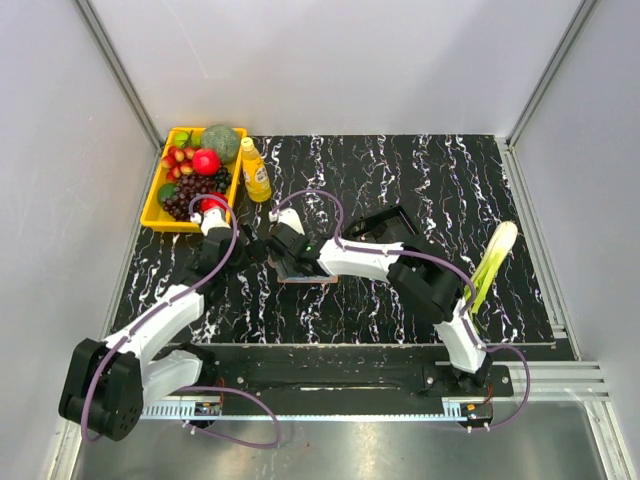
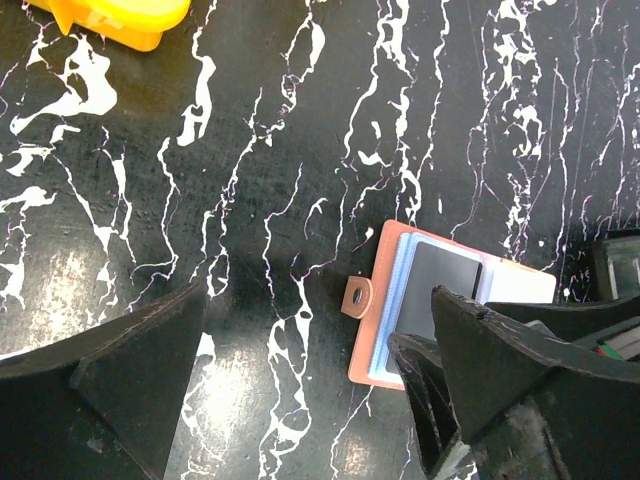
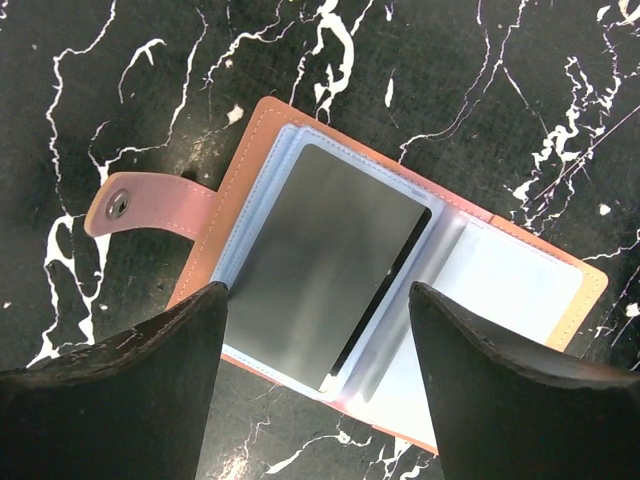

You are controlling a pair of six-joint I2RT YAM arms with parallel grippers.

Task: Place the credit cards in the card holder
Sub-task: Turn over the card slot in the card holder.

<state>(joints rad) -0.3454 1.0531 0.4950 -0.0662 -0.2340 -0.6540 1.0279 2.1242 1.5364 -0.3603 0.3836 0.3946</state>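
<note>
My right end effector (image 3: 315,292) hangs wide open, holding nothing, over the wallet (image 3: 500,280), which lies unfolded on the table (image 3: 120,80) with a dark card (image 3: 320,260) flat on its clear sleeves. My left end effector (image 2: 318,295) gapes empty just beside it.

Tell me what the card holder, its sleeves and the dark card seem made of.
The card holder looks like tan leather or imitation leather: matte, stitched edge, metal-looking snap on the tab. The sleeves look like clear soft plastic, glossy and slightly hazy. The dark card is probably rigid plastic with a smooth grey sheen; metal is possible.
</note>
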